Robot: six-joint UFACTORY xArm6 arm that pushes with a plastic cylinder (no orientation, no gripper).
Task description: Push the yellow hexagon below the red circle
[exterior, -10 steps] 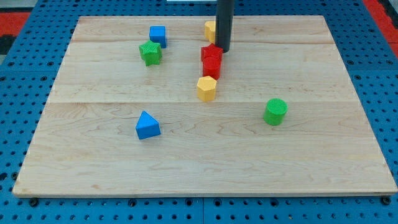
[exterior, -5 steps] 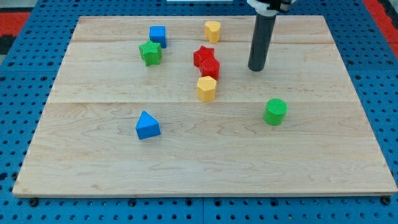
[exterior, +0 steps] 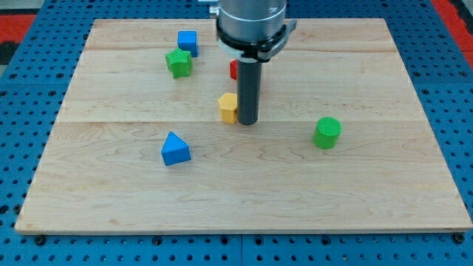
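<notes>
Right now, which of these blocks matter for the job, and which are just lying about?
Job: yellow hexagon, with my tip touching its right side; red block, mostly hidden behind the arm.

Lying about: blue cube, green block, blue triangle, green cylinder.

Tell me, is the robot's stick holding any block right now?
No, nothing is held. My tip only pushes; it sits right against the yellow hexagon's right side.

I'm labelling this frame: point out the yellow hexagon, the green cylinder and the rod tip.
yellow hexagon (exterior: 227,107): camera view, its visible left part.
green cylinder (exterior: 327,132): camera view, middle.
my tip (exterior: 247,122): camera view, rod's very end.
</notes>
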